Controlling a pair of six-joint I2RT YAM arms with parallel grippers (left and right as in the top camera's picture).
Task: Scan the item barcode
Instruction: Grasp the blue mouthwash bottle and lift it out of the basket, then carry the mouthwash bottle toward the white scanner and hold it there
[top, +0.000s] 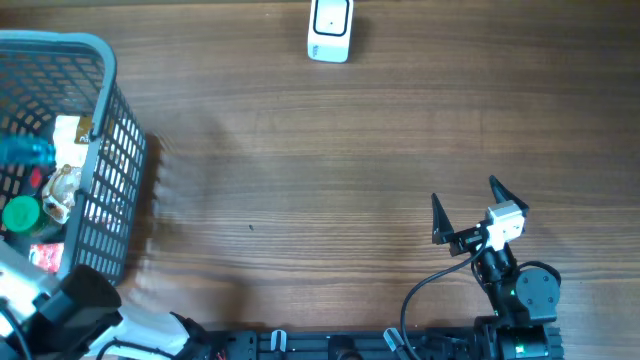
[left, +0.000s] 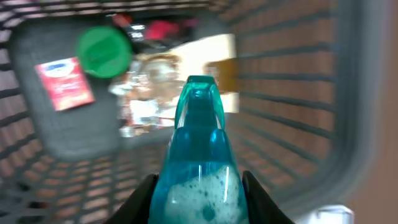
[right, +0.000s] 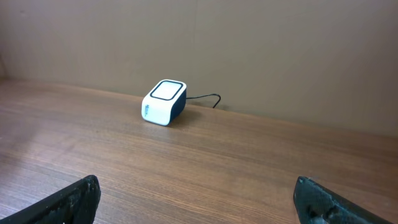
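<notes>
In the left wrist view a teal transparent bottle (left: 200, 155) with foamy liquid stands between my left gripper's (left: 199, 190) black fingers, which press on both its sides: shut on it, above the grey mesh basket (left: 292, 93). From overhead the bottle's teal tip (top: 25, 150) shows above the basket (top: 110, 170) at the far left; the left fingers cannot be made out there. The white and dark-blue scanner (top: 329, 30) sits at the table's far edge, also in the right wrist view (right: 164, 102). My right gripper (top: 480, 205) hovers open and holds nothing at the near right (right: 199, 193).
The basket holds a green lid (left: 104, 51), a red packet (left: 64, 83), a cream box (left: 211, 62) and a crinkly clear packet (left: 146, 93). A cable (right: 208, 98) runs from the scanner toward the back wall. My left arm (top: 60, 300) crosses the near left corner.
</notes>
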